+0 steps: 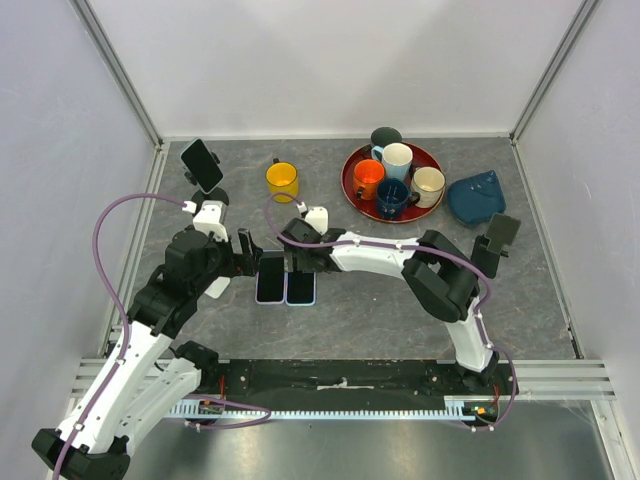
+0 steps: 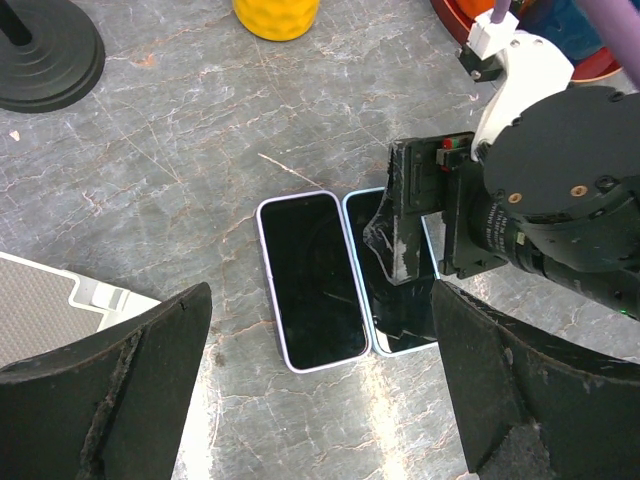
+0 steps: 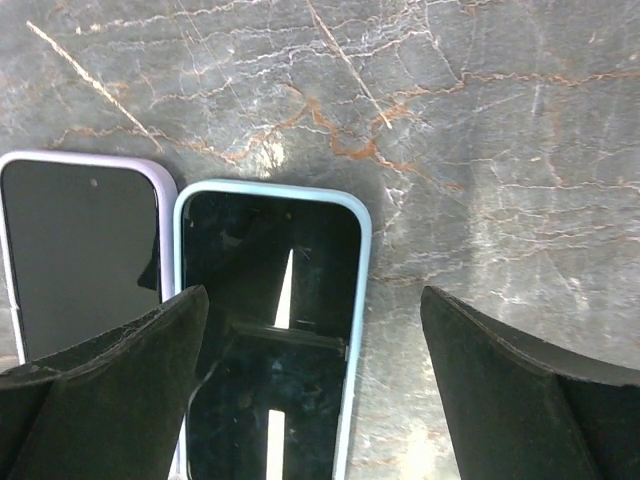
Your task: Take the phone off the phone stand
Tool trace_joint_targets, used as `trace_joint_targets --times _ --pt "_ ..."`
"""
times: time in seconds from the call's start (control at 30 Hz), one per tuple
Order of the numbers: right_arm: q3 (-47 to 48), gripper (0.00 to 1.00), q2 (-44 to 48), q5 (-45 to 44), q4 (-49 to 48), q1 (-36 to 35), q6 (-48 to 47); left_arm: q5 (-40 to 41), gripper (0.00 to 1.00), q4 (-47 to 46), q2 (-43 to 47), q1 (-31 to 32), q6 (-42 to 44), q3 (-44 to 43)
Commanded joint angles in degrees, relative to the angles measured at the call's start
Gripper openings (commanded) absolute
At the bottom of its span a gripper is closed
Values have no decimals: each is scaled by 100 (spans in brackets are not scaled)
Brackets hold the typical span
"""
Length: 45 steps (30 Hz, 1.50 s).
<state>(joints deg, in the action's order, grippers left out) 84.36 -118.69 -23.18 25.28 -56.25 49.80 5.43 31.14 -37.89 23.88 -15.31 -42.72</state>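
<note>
Two phones lie flat, side by side, face up on the grey marble table: a lilac-edged phone (image 1: 270,278) (image 2: 310,280) (image 3: 75,250) and a light-blue-edged phone (image 1: 301,281) (image 2: 400,300) (image 3: 270,330). My left gripper (image 1: 245,256) (image 2: 320,400) is open and empty, well above the table near the far end of the lilac phone. My right gripper (image 1: 293,256) (image 3: 315,390) is open and empty over the blue phone. A black phone stand (image 1: 204,168) at the back left carries a dark phone. A second stand (image 1: 498,236) at the right also carries one.
A yellow cup (image 1: 283,180) (image 2: 275,15) stands behind the phones. A red tray (image 1: 355,160) with several mugs is at the back, a blue pouch (image 1: 476,197) to its right. The left stand's round base (image 2: 45,45) and a white and grey object (image 2: 50,305) lie to the left.
</note>
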Motion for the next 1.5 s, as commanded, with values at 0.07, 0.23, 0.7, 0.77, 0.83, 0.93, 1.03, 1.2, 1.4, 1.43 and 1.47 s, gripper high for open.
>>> trace_joint_targets --times 0.07,0.23,0.7,0.77,0.83,0.93,1.03,1.2,1.4,1.43,1.47 --pt "-226 94 1163 -125 -224 18 -927 116 97 -169 -8 12 142 44" --pt "-736 96 2330 -309 -919 53 -1638 335 97 -178 -43 12 116 53" --pt "-3784 98 6118 -1514 -3526 61 -3732 1574 97 138 -956 3 -349 -631" --pt "-4380 98 6393 -1540 -3888 61 -3793 1899 98 217 -1193 3 -481 -807" --pt "-4699 98 6621 -1645 -4284 61 -3890 2284 98 288 -1369 -6 -621 -1053" --pt "-5112 98 6666 -1690 -4470 53 -3873 2759 98 288 -1738 -6 -858 -1361" --pt "-5552 98 6719 -1611 -4838 53 -3750 3216 100 270 -2186 -41 -1139 -1677" --pt "-6194 98 6780 -1225 -5489 61 -3338 3841 100 -194 -2880 -199 -1237 -2196" --pt "-6388 98 6789 -1004 -5586 53 -3047 4413 100 -739 -3540 -559 -1633 -2583" --pt "-6414 98 6824 -1013 -5578 53 -3012 4457 100 -1010 -3724 -612 -1642 -2627" --pt "-6432 98 6894 -1022 -5586 53 -3011 4493 100 -1091 -3813 -665 -1633 -2671"
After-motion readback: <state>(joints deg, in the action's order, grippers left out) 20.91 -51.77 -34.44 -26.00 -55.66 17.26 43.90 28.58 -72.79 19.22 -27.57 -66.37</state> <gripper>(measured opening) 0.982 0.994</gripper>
